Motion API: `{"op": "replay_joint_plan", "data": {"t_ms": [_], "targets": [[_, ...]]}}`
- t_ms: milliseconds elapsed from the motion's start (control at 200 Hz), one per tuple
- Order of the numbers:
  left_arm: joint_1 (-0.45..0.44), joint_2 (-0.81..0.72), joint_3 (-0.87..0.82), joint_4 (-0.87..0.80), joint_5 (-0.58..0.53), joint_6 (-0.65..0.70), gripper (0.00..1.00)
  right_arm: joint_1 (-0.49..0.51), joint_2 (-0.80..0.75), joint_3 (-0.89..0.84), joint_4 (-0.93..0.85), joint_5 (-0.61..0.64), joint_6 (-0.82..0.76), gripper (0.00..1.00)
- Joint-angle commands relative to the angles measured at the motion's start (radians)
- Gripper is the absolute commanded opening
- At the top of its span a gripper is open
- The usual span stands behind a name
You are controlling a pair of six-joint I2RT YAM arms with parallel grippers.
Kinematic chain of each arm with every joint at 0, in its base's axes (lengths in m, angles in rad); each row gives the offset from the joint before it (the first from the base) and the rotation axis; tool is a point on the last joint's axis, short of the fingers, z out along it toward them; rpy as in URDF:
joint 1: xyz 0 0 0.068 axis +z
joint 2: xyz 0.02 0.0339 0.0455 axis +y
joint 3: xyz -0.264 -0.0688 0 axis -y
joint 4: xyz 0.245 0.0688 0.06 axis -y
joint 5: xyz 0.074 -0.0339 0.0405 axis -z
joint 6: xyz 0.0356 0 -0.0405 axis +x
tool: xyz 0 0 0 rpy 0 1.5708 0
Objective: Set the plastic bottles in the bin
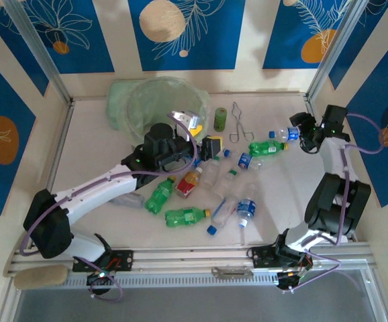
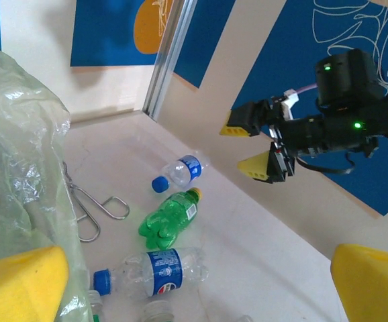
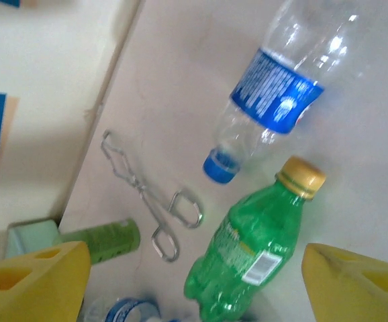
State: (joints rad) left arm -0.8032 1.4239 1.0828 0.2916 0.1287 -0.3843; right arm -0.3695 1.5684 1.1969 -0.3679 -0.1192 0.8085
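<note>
Green bottle [image 3: 258, 248] is lying below right gripper [image 2: 246, 147], jaws spread. Left gripper [image 1: 203, 137] is hovering by bin [image 1: 135, 107], jaws spread.

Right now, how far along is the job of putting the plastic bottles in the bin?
Done: nothing I can see in the bin. In hand: nothing; the left gripper and right gripper are both open, the right near a green bottle. Left: about a dozen plastic bottles lie on the table.

Pale-green bagged bin [image 1: 155, 100] stands upright at the far side of the counter [image 1: 93, 147]; clear blue-labelled bottles [image 1: 246, 209], green bottles [image 1: 187, 216] and one red-labelled bottle [image 1: 190, 182] lie scattered before it
</note>
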Motion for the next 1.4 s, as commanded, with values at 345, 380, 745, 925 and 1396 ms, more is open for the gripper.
{"op": "replay_joint_plan", "data": {"t_ms": [345,380,745,925,1396], "targets": [[0.017,-0.096,-0.062,-0.188,-0.219,0.175,1.00,0.013,0.113,0.150,-0.088,0.078,-0.056,0.84],[0.021,-0.102,-0.057,-0.200,-0.230,0.190,1.00,0.009,0.124,0.160,-0.097,0.083,-0.061,0.84],[0.051,-0.216,-0.025,-0.278,-0.329,0.317,1.00,-0.018,0.296,0.285,-0.152,0.106,-0.061,0.84],[0.063,-0.258,-0.007,-0.320,-0.333,0.328,1.00,0.004,0.384,0.363,-0.171,0.117,-0.054,0.84],[0.089,-0.316,-0.014,-0.346,-0.319,0.301,1.00,0.033,0.567,0.485,-0.209,0.131,0.002,0.84]]}}
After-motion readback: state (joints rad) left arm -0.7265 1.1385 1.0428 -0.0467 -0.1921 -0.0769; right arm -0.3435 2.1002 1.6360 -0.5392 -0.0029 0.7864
